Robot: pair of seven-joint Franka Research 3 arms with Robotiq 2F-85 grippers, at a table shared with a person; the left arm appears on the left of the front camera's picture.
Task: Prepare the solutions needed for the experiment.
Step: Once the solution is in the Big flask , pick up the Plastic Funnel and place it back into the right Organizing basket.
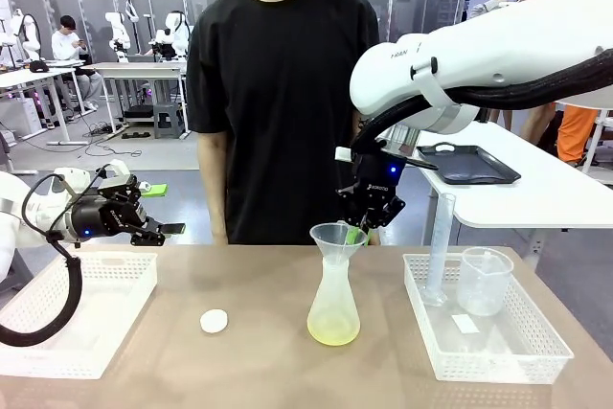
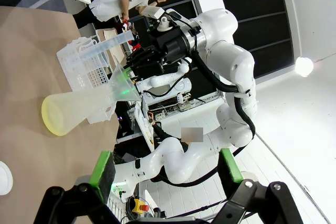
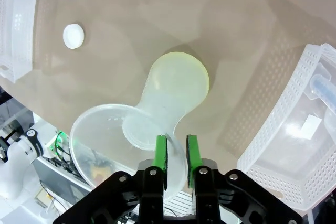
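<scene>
A clear conical flask (image 1: 334,296) stands mid-table with the solutions, a shallow pale yellow-green layer (image 1: 333,334), in its base. On its neck rests a clear funnel (image 1: 337,235). My right gripper (image 1: 357,233) is shut on the funnel's rim at the far right side. From the right wrist, the green pads (image 3: 161,153) pinch the funnel wall (image 3: 105,140) above the yellow liquid (image 3: 180,81). My left gripper (image 1: 163,210) hangs open over the left tray, holding nothing. In the left wrist view its own gripper (image 2: 166,171) is wide open, with the flask (image 2: 79,111) far off.
A small white cap (image 1: 214,321) lies on the table left of the flask. The white tray (image 1: 536,342) at right holds a graduated cylinder (image 1: 439,246) and a beaker (image 1: 483,281). Another white tray (image 1: 57,332) sits at left. A person (image 1: 283,93) stands at the far side.
</scene>
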